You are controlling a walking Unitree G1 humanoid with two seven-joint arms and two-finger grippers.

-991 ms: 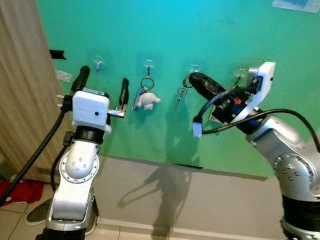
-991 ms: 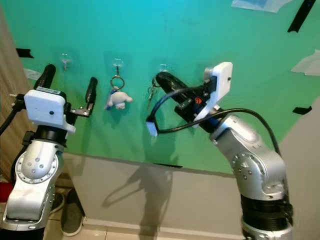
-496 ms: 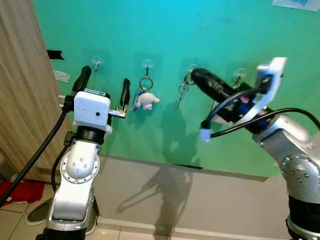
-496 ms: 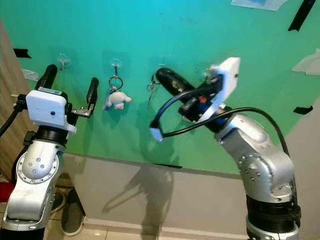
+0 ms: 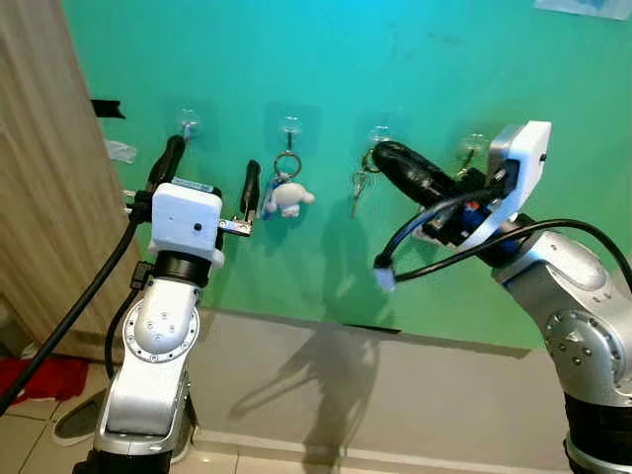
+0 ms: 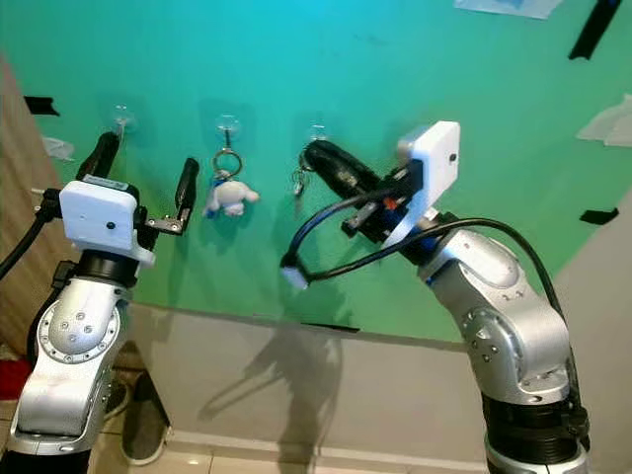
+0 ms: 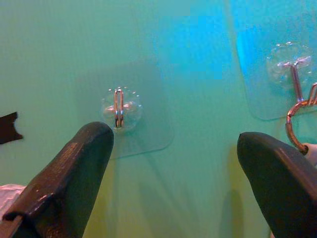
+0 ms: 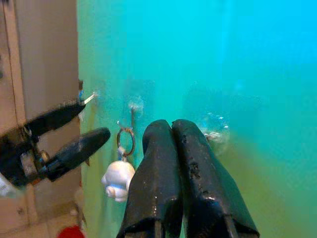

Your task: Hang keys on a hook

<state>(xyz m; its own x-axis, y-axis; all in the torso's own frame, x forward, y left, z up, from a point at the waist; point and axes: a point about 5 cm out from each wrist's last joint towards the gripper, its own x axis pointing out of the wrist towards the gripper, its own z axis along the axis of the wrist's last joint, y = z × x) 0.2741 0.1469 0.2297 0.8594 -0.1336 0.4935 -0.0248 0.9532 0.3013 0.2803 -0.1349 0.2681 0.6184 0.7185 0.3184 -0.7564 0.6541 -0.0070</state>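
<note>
A smooth green wall (image 5: pixel 326 59) carries clear adhesive hooks. The right gripper (image 5: pixel 387 158), fingers pressed together, is held at the third hook (image 5: pixel 379 134), where the keys (image 5: pixel 359 185) dangle. The left gripper (image 5: pixel 212 173) is spread, empty. Keys are judged light, rigid, slippery metal, best pinched at the ring.

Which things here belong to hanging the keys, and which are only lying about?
For the job:
- keys below the third hook
- right gripper, shut, beside them
- left gripper, open, near the first hook

Just there:
- white plush keychain, hanging from another hook
- black tape on the wall
- red cloth and shoe on the floor
</note>
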